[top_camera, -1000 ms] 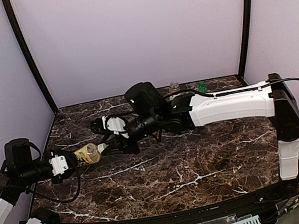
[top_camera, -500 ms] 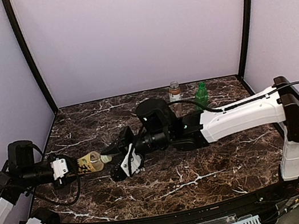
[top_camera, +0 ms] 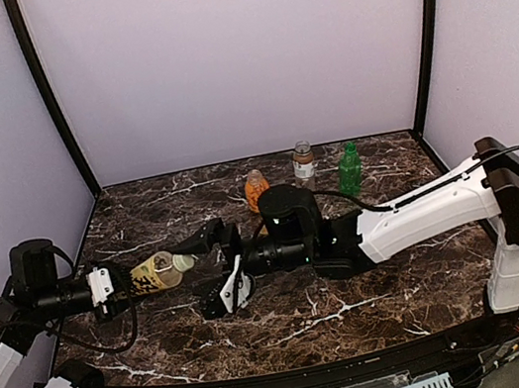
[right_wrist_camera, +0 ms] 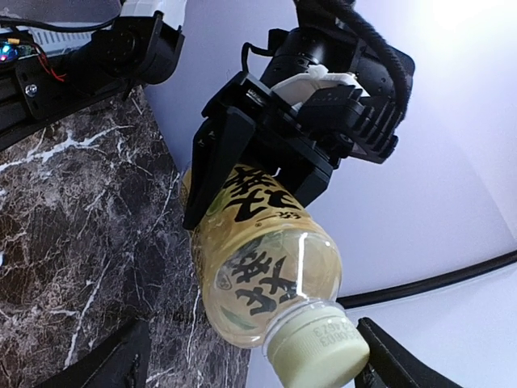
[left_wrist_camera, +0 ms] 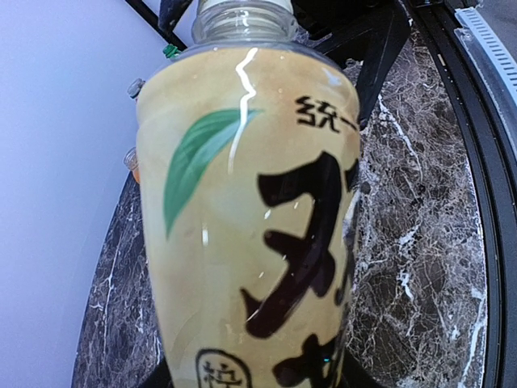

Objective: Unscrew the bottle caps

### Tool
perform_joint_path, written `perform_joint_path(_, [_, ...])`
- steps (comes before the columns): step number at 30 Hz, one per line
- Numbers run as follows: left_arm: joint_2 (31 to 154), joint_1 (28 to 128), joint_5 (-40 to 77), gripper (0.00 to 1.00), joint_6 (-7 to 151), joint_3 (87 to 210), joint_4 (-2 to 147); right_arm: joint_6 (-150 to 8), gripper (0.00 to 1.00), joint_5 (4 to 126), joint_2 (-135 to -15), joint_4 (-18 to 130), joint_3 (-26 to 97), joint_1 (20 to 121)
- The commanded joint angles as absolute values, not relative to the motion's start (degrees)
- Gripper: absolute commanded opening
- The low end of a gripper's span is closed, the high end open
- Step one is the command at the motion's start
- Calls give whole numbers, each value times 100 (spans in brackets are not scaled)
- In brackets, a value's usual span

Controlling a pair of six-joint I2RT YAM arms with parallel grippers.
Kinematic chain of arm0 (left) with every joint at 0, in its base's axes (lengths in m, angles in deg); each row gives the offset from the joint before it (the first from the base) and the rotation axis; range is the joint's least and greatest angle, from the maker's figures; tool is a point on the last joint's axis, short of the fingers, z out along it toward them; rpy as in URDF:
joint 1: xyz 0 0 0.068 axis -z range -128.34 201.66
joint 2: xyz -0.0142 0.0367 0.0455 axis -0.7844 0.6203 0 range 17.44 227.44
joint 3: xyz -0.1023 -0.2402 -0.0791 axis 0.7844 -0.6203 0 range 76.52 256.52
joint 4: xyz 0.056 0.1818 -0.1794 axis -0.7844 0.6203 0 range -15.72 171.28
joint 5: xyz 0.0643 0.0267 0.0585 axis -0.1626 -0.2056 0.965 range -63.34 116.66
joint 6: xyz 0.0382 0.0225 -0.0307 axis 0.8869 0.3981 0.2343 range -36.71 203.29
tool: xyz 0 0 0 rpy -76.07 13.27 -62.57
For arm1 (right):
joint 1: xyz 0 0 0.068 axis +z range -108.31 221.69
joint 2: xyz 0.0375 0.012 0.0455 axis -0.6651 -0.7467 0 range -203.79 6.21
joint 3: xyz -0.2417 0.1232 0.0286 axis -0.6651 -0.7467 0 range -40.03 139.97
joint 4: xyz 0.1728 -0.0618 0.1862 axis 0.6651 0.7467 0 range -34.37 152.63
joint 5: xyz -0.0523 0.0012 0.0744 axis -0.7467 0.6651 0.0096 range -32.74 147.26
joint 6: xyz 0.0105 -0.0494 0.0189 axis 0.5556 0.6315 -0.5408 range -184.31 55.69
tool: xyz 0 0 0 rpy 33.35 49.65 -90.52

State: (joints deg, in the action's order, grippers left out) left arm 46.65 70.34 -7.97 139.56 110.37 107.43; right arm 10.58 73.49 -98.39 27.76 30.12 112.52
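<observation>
The left gripper [top_camera: 132, 279] clamped the tea bottle [top_camera: 155, 271] level, its pale yellow cap [top_camera: 183, 263] pointing rightward between the right gripper's [top_camera: 198, 275] spread jaws.

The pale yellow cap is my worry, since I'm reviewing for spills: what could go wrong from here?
The right gripper has its jaws open either side of the pale yellow screw cap; closing off-centre could slip off it.
The left gripper holds the beige-labelled plastic bottle lying sideways over the marble table; once uncapped, its contents may spill.
The right arm is close to the orange bottle behind it and might knock it.
</observation>
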Motion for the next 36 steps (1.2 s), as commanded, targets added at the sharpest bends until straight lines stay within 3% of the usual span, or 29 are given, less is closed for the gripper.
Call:
perform_joint_path(1, [4620,7055,-771,1,13778,11060,10334,177,91,7240,-9398,2220,2728,11223])
perform_joint_path(3, [4606,7056,-640,1,13727,11005,10122,-370,99,7255,-9327,2359,2776,11162])
perform_joint_path(10, [4548,7056,375,1,13582,10677,8854,-3392,99,8521,-9141,3494,3420,10601])
perform_joint_path(13, [4548,7056,724,1,13749,10544,8469,-5363,98,8985,-9361,3818,3977,10253])
perform_joint_path(20, [4619,7069,1468,1,14093,10349,8024,-9442,83,9348,-10342,4404,5510,9663])
perform_joint_path(24, [4654,7082,1521,1,14228,10331,7996,-10330,74,9287,-10798,5199,6163,9671])
perform_joint_path(36, [4696,7091,1528,1,14404,10263,7973,-10655,66,9779,-11357,5878,6750,9811])
